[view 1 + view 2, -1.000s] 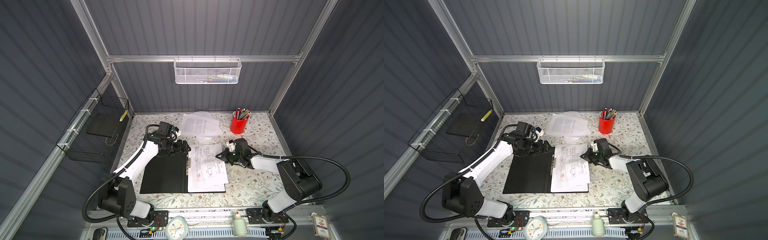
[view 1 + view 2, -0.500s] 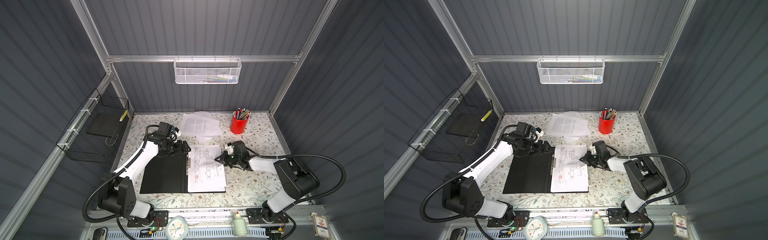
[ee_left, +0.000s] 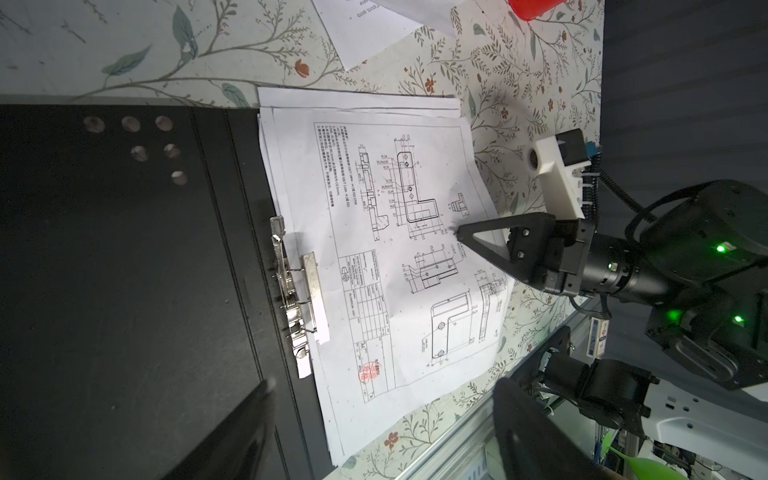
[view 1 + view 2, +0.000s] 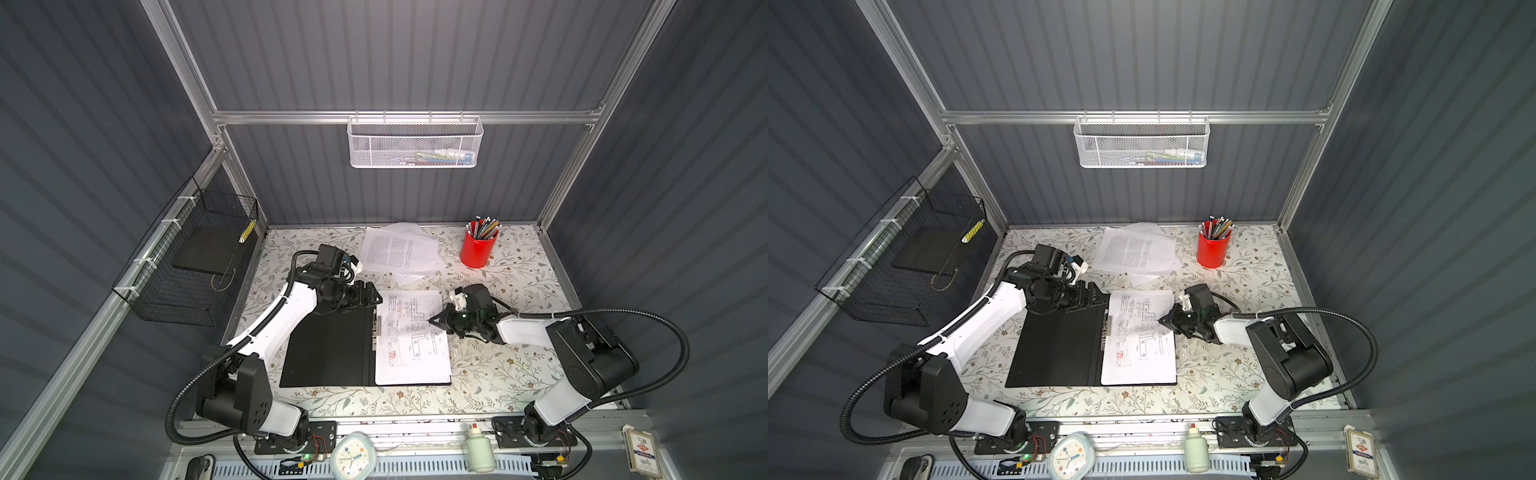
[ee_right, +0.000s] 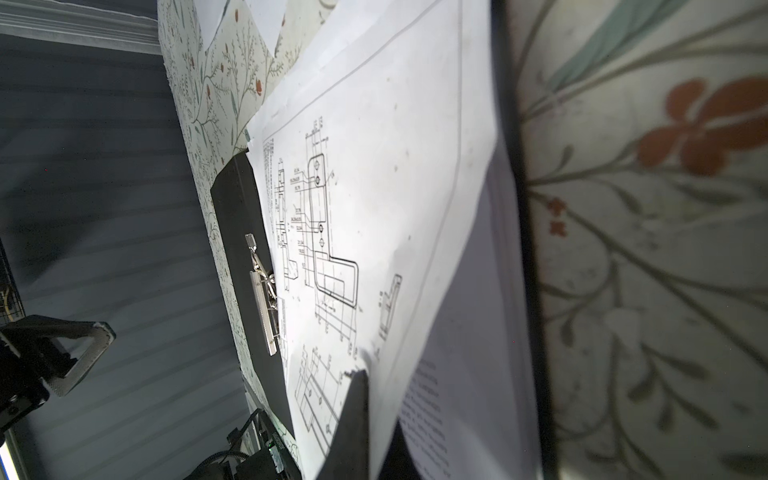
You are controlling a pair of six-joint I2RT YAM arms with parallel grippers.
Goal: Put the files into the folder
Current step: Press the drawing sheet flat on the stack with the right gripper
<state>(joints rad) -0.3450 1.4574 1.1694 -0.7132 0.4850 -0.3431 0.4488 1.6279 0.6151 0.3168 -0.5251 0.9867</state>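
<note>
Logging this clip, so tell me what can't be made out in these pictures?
Folder outer covers: face down, both top views.
Loose sheets text: too small, top views.
Mesh basket contents: blurred behind mesh, top views.
Right pincer pinching or pressing drawing sheet: closed tips hide it, wrist views.

diagram sheet [image 4: 411, 345] atop open black folder [image 4: 328, 349]

Even overhead light brightens the floral tabletop [image 4: 519, 374] in both top views, while the ribbed walls [image 4: 395, 62] sit dim. In the right wrist view the diagram sheet [image 5: 386, 187] glares white above a grey shadow, and the nearest flowers blur.
</note>
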